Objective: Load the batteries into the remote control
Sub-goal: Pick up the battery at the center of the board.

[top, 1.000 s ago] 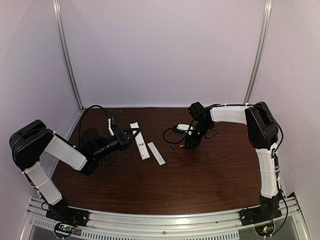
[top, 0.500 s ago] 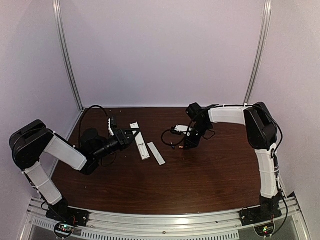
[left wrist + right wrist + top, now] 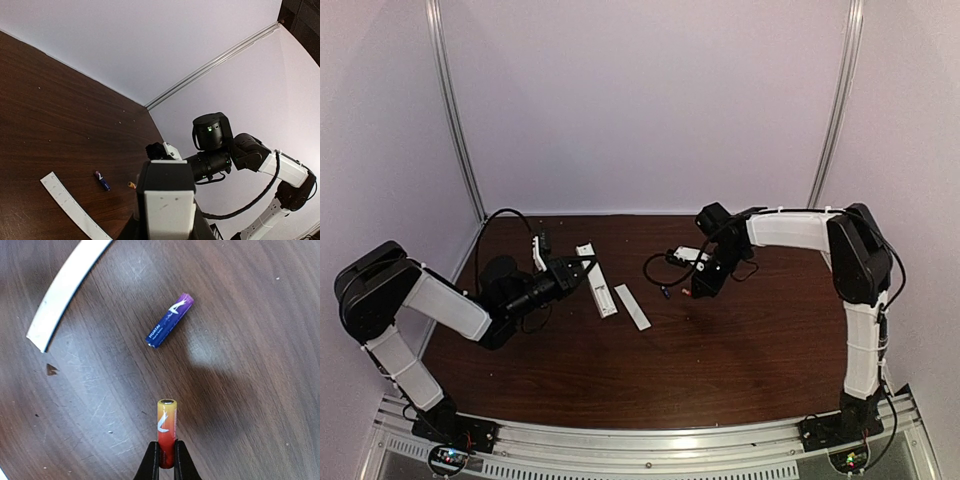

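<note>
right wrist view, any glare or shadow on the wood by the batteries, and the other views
Right wrist: sharp, with a pale glare patch near the blue-purple battery, a dark shadow beside the red-orange battery in the right gripper, and the white cover strip bowed by the lens. Left wrist: the remote control looms large up close. Top external: both mere specks.

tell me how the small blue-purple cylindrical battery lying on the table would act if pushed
Lying on its side on the dark wooden table, the small blue-purple cylindrical battery would probably roll if pushed sideways. Its glossy wrap may be slippery. It looks rigid.
</note>
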Robot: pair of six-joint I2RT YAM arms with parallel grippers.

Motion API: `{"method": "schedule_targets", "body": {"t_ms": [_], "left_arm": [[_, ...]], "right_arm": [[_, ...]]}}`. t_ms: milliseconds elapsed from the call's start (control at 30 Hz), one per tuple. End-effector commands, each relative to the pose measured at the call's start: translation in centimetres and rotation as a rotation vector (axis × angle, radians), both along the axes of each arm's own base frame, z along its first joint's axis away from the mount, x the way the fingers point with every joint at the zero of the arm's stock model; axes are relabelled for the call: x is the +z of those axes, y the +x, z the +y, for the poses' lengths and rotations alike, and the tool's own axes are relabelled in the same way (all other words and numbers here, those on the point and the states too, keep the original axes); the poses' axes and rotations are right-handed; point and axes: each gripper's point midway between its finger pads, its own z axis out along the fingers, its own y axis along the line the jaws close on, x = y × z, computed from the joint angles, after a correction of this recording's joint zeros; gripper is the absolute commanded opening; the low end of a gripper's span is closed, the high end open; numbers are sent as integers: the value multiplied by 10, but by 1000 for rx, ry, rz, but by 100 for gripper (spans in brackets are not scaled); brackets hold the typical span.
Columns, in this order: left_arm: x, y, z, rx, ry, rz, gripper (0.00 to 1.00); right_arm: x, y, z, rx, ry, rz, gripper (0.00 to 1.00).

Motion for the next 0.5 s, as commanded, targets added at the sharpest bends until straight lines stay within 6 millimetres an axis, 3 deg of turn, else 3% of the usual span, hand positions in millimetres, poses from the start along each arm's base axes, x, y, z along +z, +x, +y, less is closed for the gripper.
{"method": "schedule_targets", "body": {"t_ms": [0, 167, 300, 467], "left_arm": [[24, 11, 10, 84, 68, -135, 0], [30, 16, 12, 113, 74, -161, 0], [29, 19, 11, 115, 45, -143, 0], [34, 16, 8, 93, 2, -166, 0]], "right_arm": [[54, -4, 4, -124, 107, -26, 0], [119, -18, 18, -210, 293, -76, 0], [173, -38, 41, -228, 453, -118, 0], [217, -60, 69, -266, 582, -149, 0]]}}
